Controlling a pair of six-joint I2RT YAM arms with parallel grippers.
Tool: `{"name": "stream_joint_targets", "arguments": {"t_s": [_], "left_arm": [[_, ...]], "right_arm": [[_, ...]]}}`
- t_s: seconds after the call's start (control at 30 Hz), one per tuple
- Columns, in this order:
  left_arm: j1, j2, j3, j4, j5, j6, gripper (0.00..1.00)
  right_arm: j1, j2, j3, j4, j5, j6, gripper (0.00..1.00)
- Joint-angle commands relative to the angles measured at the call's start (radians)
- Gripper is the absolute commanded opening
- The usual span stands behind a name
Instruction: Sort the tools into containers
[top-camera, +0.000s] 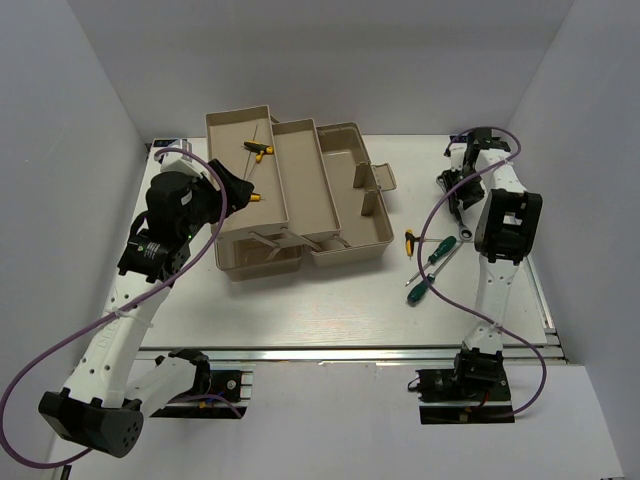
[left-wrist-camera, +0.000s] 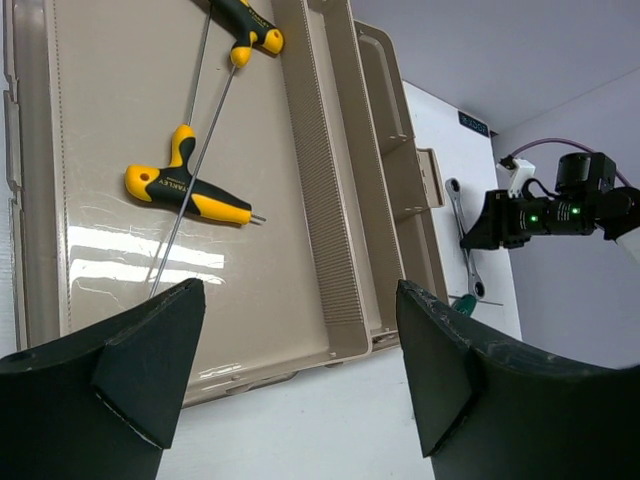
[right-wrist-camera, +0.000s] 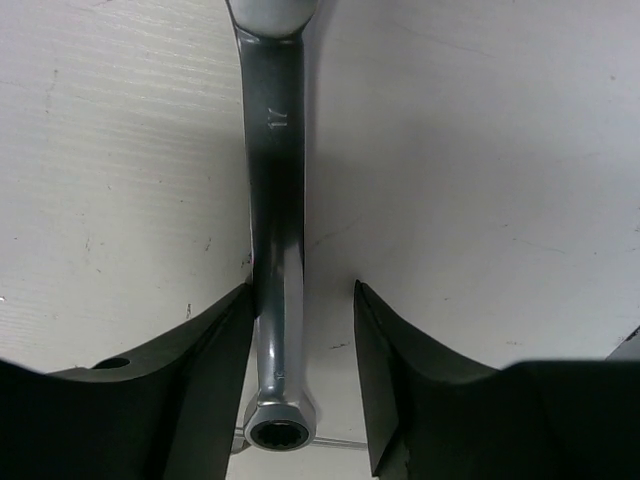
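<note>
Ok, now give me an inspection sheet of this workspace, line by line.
Surface: white table.
Job's things: open toolbox with its trays swung out; two hex keys in the left tray; two screwdrivers, a small yellow-and-black tool and a wrench on the table right of the toolbox.
Clutter: nothing seen.
Grippers: left gripper open above the left tray; right gripper half open and closing, straddling the wrench.
Cables: a purple cable loops off each arm.
Surroundings: white walls on three sides.
</note>
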Motion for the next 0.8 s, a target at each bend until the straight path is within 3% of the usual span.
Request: {"name": "stream_joint_targets", "arguments": {"t_s": [0.0,0.23,0.43,0.5,0.77], "left_arm": [[-0.005,-0.024,0.0,0.008,0.002,-0.01,0.86],[-0.005,-0.034,-0.011,0.014,0.002,-0.014,0.86],[-0.005,-0.026,-0.008,0.021,0.009,-0.007,0.87],[-0.005,-0.026,-0.008,0.024,0.01,-0.007,0.87],[-0.005,-0.04,-0.005,0.017,0.005,-0.008,0.87]], "right_arm": [[0.001,0.118,0.016,-0.087,0.015,-0.036,0.5],[0.001,0.102,-0.023,-0.097,-0.057,-0.072,0.39],[0.001,0.056,-0.1,-0.057,-0.089,-0.085,0.16],[0.001,0.046,-0.117,-0.046,-0.117,-0.077,0.0],[-0.005,-0.118,-0.224,0.127,-0.226,-0.025,0.0]]}}
